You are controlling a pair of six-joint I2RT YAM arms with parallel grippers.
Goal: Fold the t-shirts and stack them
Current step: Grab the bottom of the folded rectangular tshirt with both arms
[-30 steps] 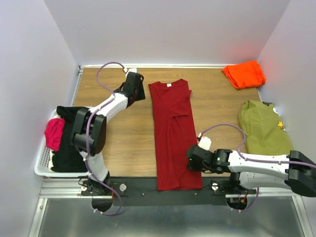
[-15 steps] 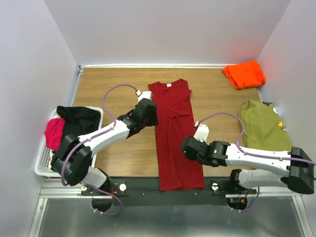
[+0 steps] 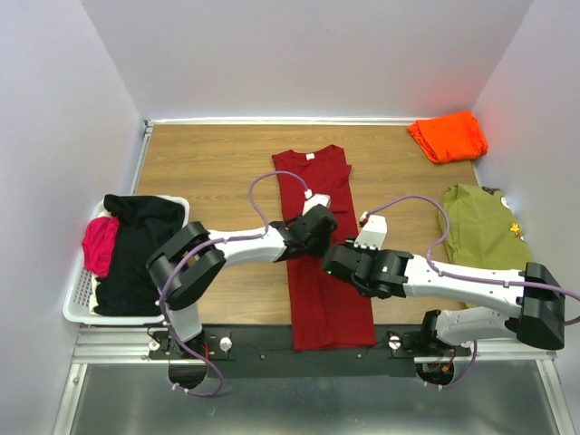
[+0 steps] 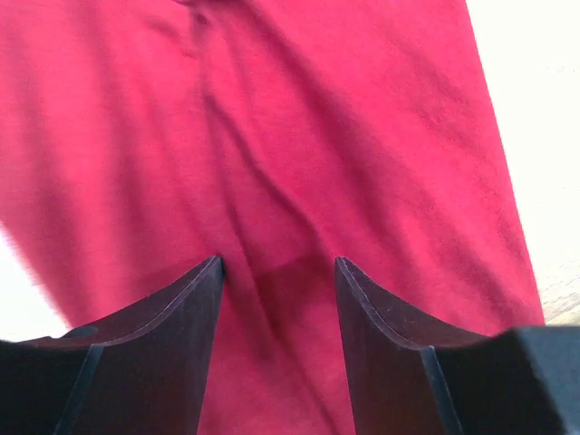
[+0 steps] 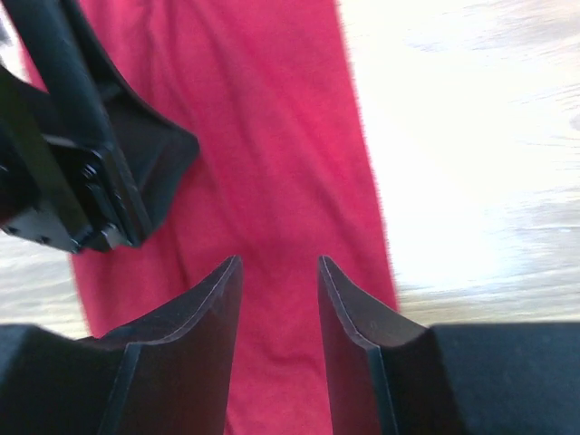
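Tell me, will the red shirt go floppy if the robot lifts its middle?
Probably floppy: the red shirt is soft cloth with wrinkles down its middle, so both ends would likely droop. It lies thin and flat, so probably light. Pushed, it would probably bunch up.

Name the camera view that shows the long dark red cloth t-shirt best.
The top external view: it shows the dark red t-shirt end to end, a long strip with a white neck label at the far end. Each wrist view shows only a close patch of its red cloth.
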